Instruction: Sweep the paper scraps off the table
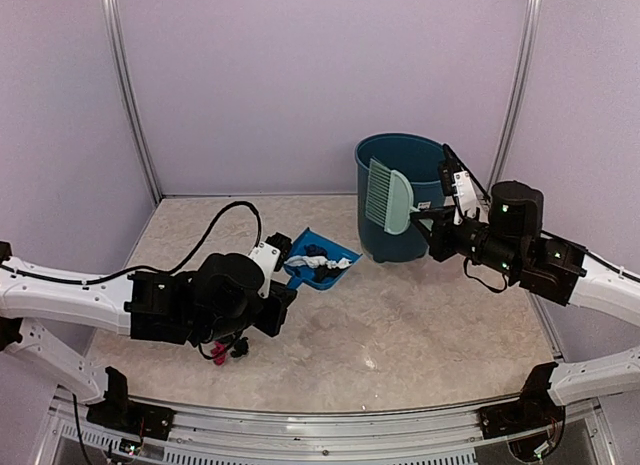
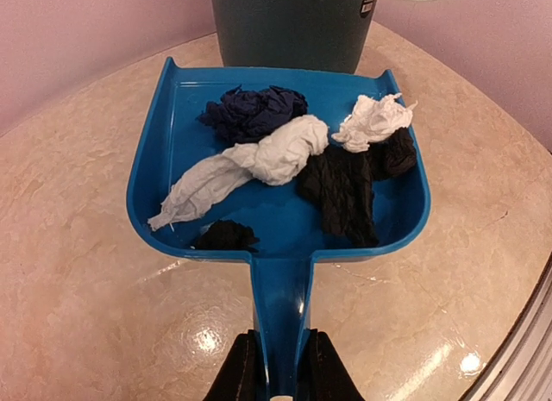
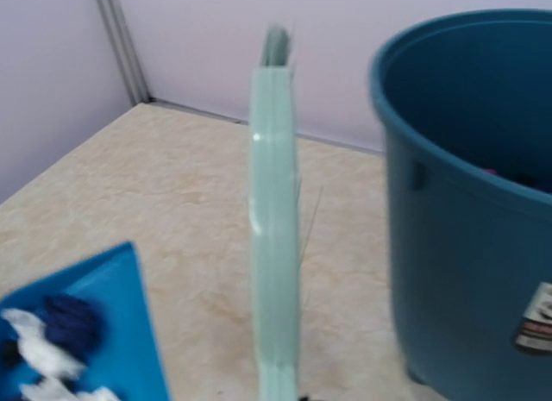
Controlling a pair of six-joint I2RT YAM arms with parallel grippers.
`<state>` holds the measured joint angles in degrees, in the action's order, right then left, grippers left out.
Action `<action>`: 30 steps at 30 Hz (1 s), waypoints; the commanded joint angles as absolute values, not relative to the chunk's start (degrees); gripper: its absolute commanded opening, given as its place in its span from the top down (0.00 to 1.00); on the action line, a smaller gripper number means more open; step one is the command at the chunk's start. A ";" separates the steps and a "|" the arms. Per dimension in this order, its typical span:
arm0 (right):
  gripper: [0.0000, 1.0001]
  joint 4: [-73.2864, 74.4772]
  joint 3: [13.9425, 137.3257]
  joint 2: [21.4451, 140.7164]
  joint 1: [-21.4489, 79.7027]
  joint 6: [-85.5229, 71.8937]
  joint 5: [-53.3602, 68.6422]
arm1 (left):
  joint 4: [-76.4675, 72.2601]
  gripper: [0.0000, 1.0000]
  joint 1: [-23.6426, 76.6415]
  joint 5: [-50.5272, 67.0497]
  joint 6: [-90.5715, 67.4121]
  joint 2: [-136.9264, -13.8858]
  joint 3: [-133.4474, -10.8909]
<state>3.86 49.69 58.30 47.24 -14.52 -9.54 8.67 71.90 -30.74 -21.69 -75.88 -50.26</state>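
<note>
Paper scraps are lying heaped in the blue dustpan, whose handle the left gripper is clamping, its long axis pointing straight at the teal bin just beyond. The right gripper is holding the pale green hand brush upright beside that bin. A few pink and dark bits are lying under the left arm on the beige marbled table, lilac walls enclosing it.

My left fingers are black, the dustpan bright blue. In it the scraps are white, navy at 11 o'clock, black at 4. Bench beige, faintly marbled; walls lilac; bin teal; brush pale green.
</note>
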 commanded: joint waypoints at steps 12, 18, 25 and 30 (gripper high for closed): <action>1.00 -3.16 36.73 51.76 47.67 -13.30 -9.71 | 25.05 1.00 71.61 -35.06 -20.92 -76.99 -69.22; 1.00 -5.06 32.20 48.67 47.69 -14.32 -9.45 | 26.43 1.00 69.60 -33.08 -17.06 -81.67 -79.52; 1.00 -3.82 30.00 45.90 47.73 -14.49 -10.35 | 30.01 1.00 66.39 -30.23 -11.89 -91.20 -95.38; 1.00 -4.15 28.05 43.33 47.73 -14.94 -10.64 | 30.68 1.00 61.59 -28.14 -8.54 -98.26 -105.02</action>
